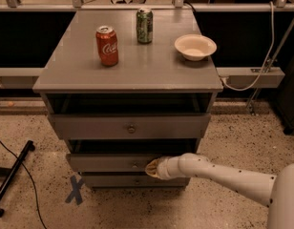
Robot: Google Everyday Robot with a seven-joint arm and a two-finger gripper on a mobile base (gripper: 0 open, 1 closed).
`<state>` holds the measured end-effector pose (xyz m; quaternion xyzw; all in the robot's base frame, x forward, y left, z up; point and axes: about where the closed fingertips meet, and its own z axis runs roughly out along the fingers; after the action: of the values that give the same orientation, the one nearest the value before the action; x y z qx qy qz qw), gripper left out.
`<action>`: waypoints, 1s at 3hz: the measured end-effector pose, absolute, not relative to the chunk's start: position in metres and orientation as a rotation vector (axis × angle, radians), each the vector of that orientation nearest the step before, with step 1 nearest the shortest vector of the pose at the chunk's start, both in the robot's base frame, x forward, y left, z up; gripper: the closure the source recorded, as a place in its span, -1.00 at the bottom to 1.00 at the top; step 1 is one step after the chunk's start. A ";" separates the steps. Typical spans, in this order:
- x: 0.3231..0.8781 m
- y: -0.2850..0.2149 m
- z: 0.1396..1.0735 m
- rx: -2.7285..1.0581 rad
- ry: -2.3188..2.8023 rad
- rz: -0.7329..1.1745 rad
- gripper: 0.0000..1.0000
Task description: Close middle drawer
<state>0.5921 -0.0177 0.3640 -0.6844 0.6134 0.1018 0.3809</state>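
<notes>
1. Arm enters from the lower right; its end effector is at the middle drawer front, just right of the knob. I cannot tell its state.
2. I see that drawer partly pulled out, below the top drawer.
3. On the worktop: red can, green can, bowl.

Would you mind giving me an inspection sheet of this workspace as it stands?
Surface: grey cabinet top, carrying three items.
Job's things: middle drawer partly open, its front forward of the lowest drawer.
Clutter: Coca-Cola can, green can, white bowl.
Grippers: gripper against the middle drawer's front, right of its knob.
Cables: white cable at right; black cable on the floor, left.
Surroundings: speckled floor, blue X mark, black stand leg.
</notes>
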 end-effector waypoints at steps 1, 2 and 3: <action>0.611 -0.007 0.363 -1.755 1.542 0.260 1.00; 0.624 -0.002 0.363 -1.745 1.531 0.259 1.00; 0.622 0.000 0.363 -1.743 1.529 0.260 1.00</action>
<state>0.6220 0.0004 0.3632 -0.6868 0.6025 0.1023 0.3934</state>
